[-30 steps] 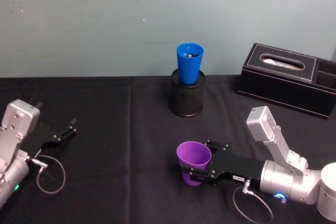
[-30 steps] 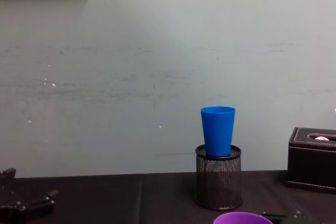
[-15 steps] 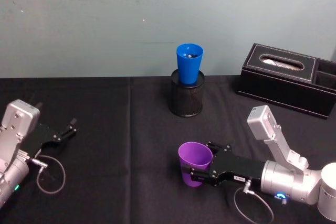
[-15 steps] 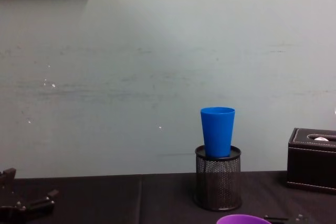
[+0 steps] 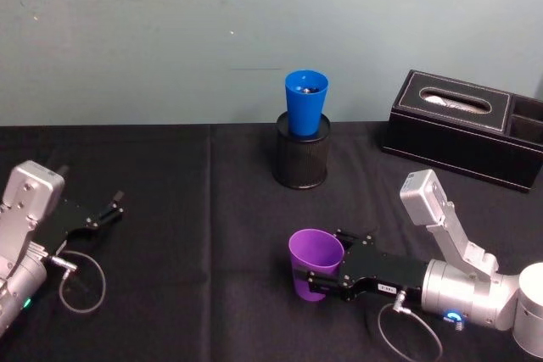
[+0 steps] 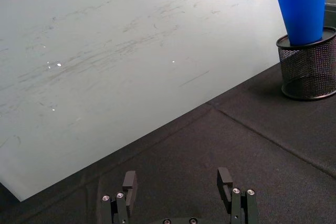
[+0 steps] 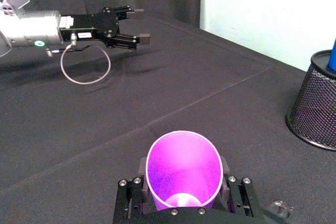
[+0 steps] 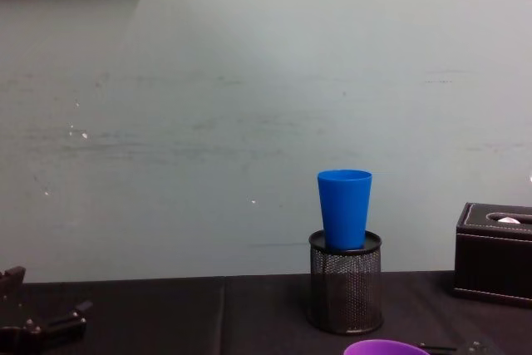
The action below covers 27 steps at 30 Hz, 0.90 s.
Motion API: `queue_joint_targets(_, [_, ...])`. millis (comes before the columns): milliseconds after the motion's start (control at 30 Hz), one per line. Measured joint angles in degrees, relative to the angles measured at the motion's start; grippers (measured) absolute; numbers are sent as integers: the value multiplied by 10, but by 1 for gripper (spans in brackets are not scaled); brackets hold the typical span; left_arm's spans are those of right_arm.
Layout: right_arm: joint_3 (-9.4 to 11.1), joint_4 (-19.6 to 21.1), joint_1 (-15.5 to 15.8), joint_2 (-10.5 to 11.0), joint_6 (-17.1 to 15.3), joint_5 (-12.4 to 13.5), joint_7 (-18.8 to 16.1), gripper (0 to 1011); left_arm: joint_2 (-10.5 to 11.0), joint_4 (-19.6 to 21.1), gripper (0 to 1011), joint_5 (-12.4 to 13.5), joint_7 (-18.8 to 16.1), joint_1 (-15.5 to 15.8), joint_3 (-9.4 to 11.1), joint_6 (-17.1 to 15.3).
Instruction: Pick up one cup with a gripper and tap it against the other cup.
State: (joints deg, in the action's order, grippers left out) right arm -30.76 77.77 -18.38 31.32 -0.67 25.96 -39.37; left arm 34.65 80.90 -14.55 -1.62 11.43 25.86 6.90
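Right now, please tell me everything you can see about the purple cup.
The purple cup is a smooth, tapered tumbler that looks like plastic, with a wide round rim. It stands upright, mouth up, and seems empty inside. The right gripper has its black fingers closed on its two sides, low on the black tablecloth, near the robot. It is well apart from the blue cup, which sits on the black mesh holder.

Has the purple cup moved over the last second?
Yes, slightly. In the head view the purple cup, held by the right gripper, has drifted down and right, away from the mesh holder; in the chest view its rim sits lower.
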Motion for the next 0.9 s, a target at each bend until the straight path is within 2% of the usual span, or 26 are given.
queue_joint_targets(167, [0, 0, 0, 0, 0, -1, 0, 756, 0, 0, 1000, 0, 0, 0, 0, 0])
queue_joint_targets(500, [-1, 0, 0, 1, 0, -2, 0, 1002, 0, 0, 1000, 0, 0, 0, 0, 0])
queue_joint_targets(767, [0, 0, 0, 1, 0, -2, 1, 1003, 0, 0, 1000, 0, 0, 0, 0, 0])
queue_joint_targets(900, [7, 4, 5, 0, 20, 3, 1, 1003, 0, 0, 1000, 0, 0, 0, 0, 0])
